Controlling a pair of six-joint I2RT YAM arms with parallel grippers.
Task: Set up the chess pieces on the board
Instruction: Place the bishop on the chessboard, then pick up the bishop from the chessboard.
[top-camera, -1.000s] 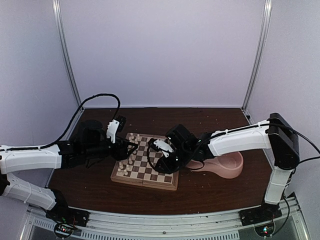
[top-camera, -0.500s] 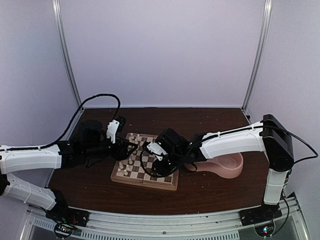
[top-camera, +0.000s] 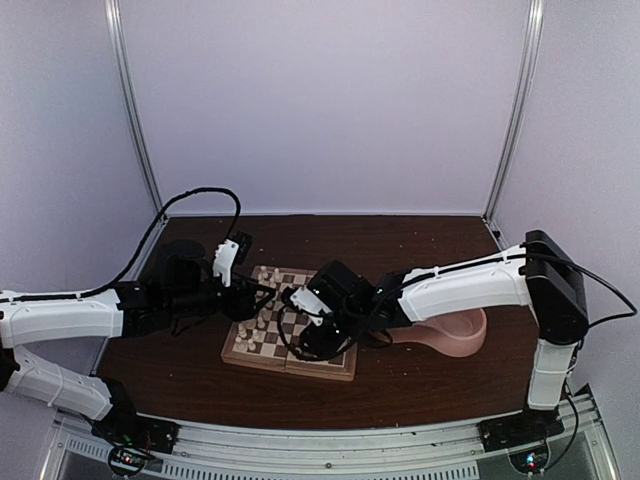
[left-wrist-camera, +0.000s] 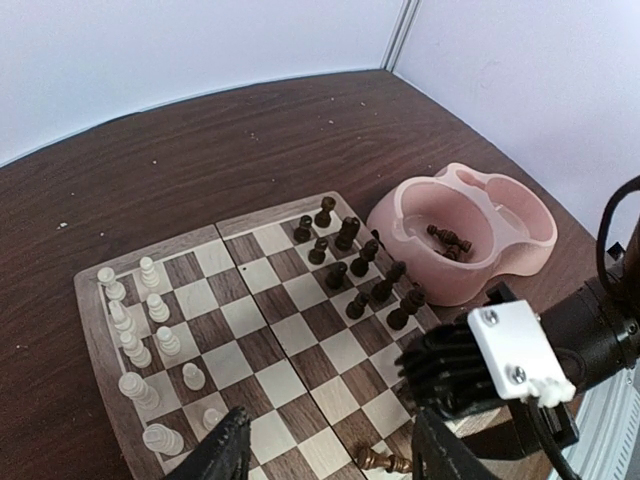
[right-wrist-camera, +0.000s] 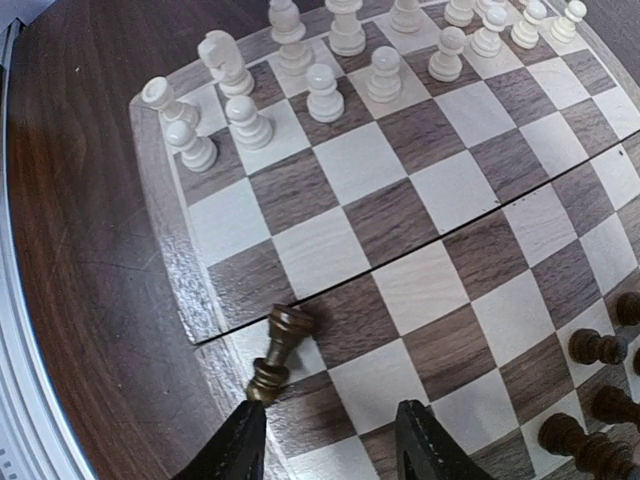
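Looks past halfway: hovering over the board with right end effector spread apart beside a dark piece lying on its side near the rim, left end effector spread and empty, cream ranks standing, more dark pieces waiting in the bowl.

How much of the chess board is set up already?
The cream pieces stand along one edge. Several dark pieces stand opposite. The open right gripper hovers over a dark piece lying tipped on the board. A few more wait in the pink bowl.
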